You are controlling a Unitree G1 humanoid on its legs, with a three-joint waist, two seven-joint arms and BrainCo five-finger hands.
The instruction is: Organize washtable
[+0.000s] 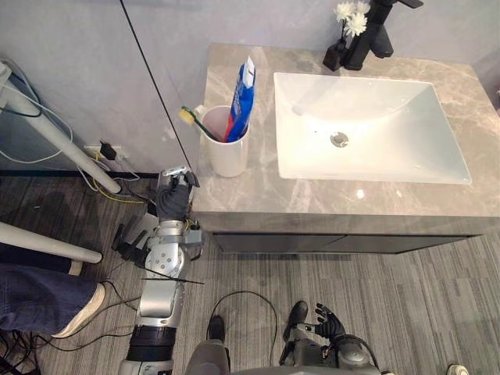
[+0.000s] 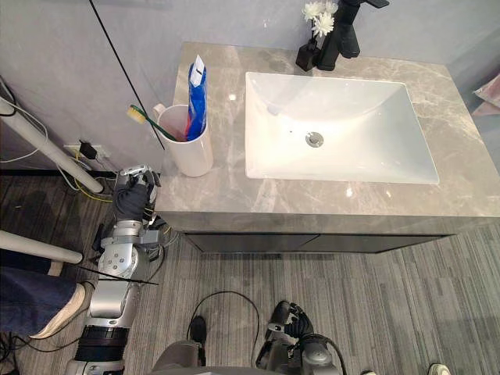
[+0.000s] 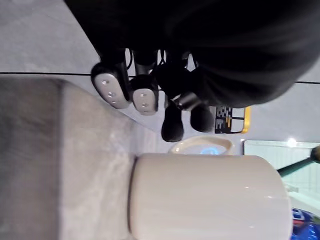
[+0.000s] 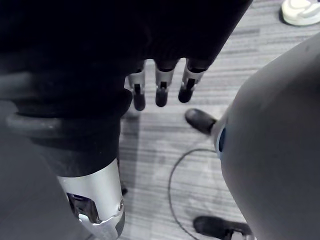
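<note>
My left hand, fingers loose and empty, hovers left of centre in the frame at the counter edge, near the white cup holding a toothbrush and a toothpaste tube. The cup looks rigid, glazed, slippery and breakable, so I would wrap its mid wall. My right hand hangs relaxed at the bottom of the frame.

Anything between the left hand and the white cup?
Nothing visible. The left hand is by the countertop's left edge, apart from the white cup, with bare stone between them. The toothbrush and toothpaste tube stand inside the cup.
</note>
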